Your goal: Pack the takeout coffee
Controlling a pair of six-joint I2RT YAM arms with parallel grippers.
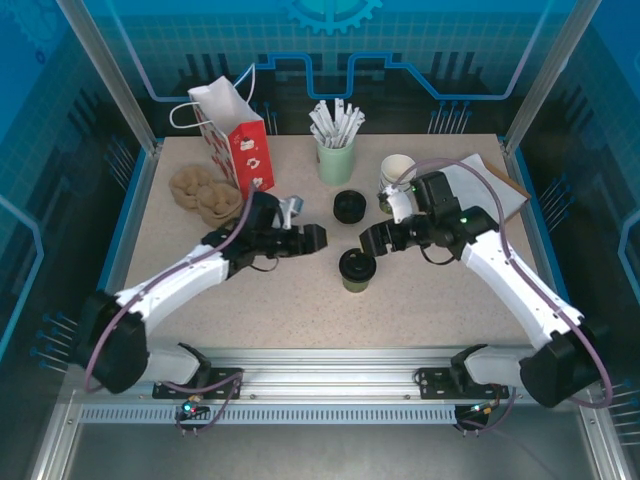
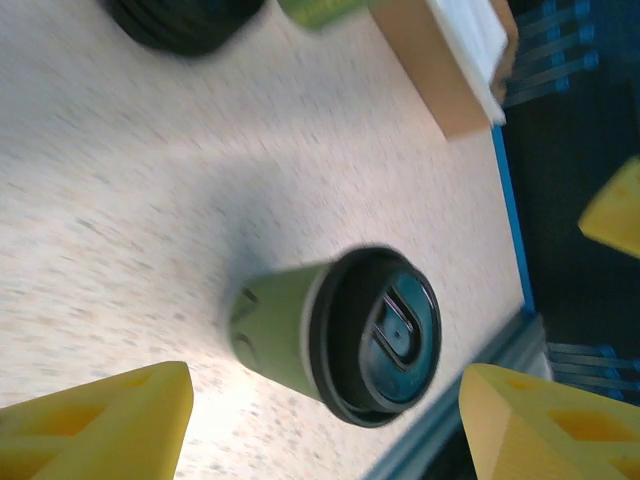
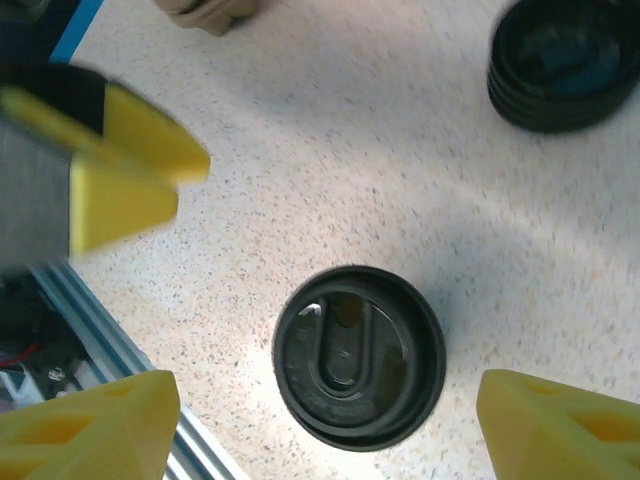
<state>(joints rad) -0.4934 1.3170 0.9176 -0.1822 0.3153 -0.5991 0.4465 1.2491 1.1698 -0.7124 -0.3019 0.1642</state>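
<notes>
Takeout coffee [image 1: 357, 268] step: left tool [image 1: 305, 238] and right tool [image 1: 372, 240] both spread wide, gripping nothing. Cup stands lidded on desk [image 1: 280, 310], just beside right tool. Next, likely: left tool goes to brown cup carrier, grips it

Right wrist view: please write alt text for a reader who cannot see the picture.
The black-lidded takeout coffee, seen from above, stands on the speckled table between the yellow fingers of the open right gripper, touching neither one. A stack of black lids sits at the top right.
</notes>
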